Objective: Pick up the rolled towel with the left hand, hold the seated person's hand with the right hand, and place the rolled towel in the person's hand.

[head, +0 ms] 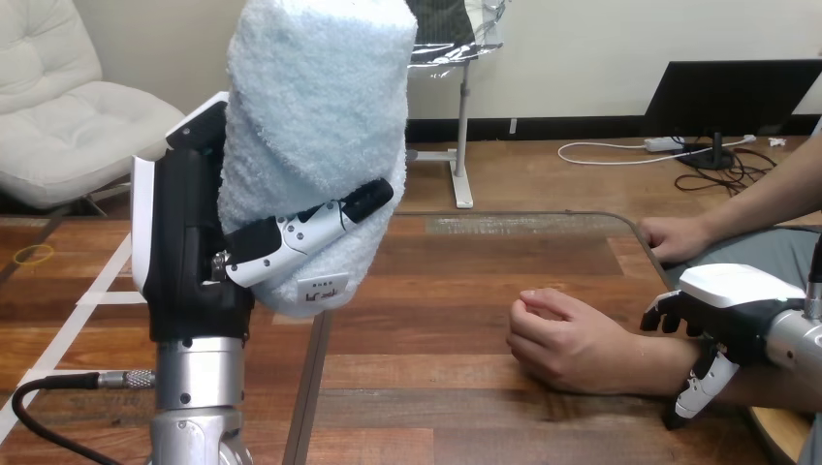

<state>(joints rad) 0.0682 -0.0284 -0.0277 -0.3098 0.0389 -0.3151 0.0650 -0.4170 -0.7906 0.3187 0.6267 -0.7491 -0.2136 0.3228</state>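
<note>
Head view. The left hand (189, 252) is raised above the table (436, 387), its fingers and thumb closed around the rolled towel (310, 126). The towel stands nearly upright in this grasp and leans slightly to the hand's right. Its upper end rises well above the hand and its lower end hangs just below the thumb (320, 225), which lies across its front. The towel is pale blue, of thick looped pile, and wound into a broad cylinder with one diagonal fold edge across its face. A small white label (324, 289) is at its lower end.

The right hand (727, 291) lies low over the table, clasping the person's wrist (669, 363). Its fingers hook over the far side and its thumb reaches down the near side. Just to the left of the right hand, the person's hand (567, 339) rests on the table in a loose fist. It is well apart from the towel. The person's other hand (679, 235) lies beyond the right hand, at the table's far edge.
</note>
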